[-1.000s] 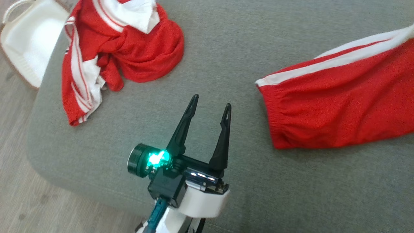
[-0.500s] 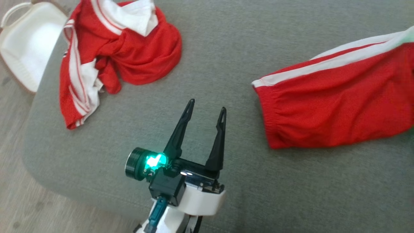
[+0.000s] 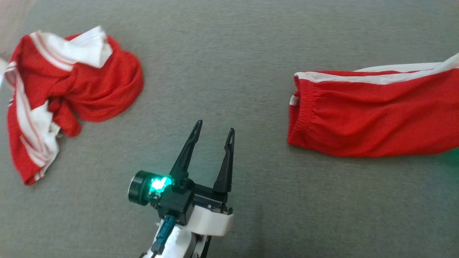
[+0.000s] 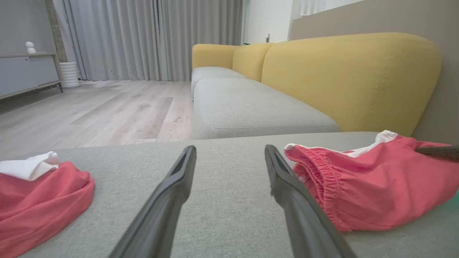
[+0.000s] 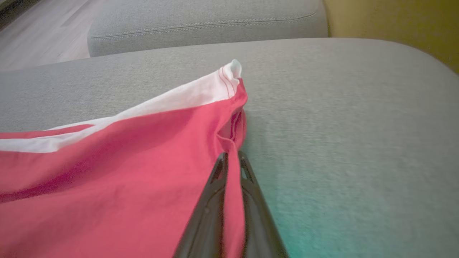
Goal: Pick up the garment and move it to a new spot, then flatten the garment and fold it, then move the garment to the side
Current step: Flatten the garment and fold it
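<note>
While the right gripper [image 5: 232, 154] has its jaws closed tight on a fold of red cloth near the hem of the shorts [image 5: 107, 161], the left gripper [image 3: 215, 127] sits over bare grey cushion [image 3: 229, 53] with its jaws spread wide, holding nothing. The shorts are bunched and partly raised off the cushion to the right in the head view. Their gathered waistband faces the left gripper but is clear of it, and a white stripe runs along the far edge. A crumpled red-and-white jersey [image 3: 71, 89] lies well apart at the cushion's left. The left wrist view shows a yellow backrest [image 4: 351, 79] behind the shorts.
</note>
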